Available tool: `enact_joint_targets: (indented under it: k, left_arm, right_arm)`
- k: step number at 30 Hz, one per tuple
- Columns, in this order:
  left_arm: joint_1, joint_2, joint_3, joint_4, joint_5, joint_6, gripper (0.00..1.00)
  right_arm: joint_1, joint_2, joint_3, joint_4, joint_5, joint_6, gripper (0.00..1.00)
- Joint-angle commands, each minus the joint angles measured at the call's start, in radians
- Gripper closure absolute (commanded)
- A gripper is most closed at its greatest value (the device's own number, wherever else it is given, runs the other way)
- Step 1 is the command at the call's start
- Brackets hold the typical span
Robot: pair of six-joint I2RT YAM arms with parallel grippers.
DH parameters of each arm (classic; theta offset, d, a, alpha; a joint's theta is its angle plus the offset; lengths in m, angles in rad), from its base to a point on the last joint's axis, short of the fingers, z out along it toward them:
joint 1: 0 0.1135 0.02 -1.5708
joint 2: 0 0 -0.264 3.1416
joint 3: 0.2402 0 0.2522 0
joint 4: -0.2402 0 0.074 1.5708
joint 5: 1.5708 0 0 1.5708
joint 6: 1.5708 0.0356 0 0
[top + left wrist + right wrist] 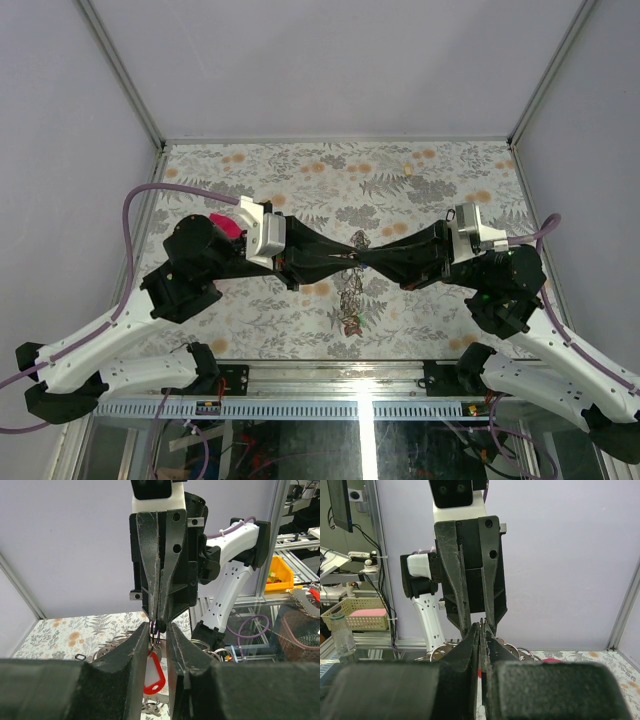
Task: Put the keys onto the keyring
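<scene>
Mid-table, the right gripper is clamped tight on the loop of the red-tagged key. The left gripper, facing it, stands slightly open around that loop; the keyring hangs at the gripper tips

I can read no writing, brand, number or sign anywhere. The red key tag hanging just behind my left tool shows no legible label.
</scene>
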Motion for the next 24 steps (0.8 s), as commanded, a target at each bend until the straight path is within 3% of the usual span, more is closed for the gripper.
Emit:
enact_joint_targets:
  k: [1,15,20,24]
  left_arm:
    - [-0.003,-0.015,0.019,-0.011,-0.007,0.010,0.80]
    - [-0.003,-0.025,0.020,-0.021,-0.021,0.017,0.79]
    - [-0.003,-0.031,0.021,-0.003,-0.006,0.005,0.69]
    - [-0.003,-0.027,0.022,-0.003,-0.004,0.004,0.72]
  right_arm:
    - [0.005,-0.013,0.069,0.078,0.011,-0.011,1.00]
    - [0.005,-0.028,0.068,0.050,0.025,-0.030,1.00]
    - [0.005,-0.031,0.067,0.046,0.023,-0.032,1.00]
    - [0.006,-0.029,0.067,0.047,0.022,-0.031,1.00]
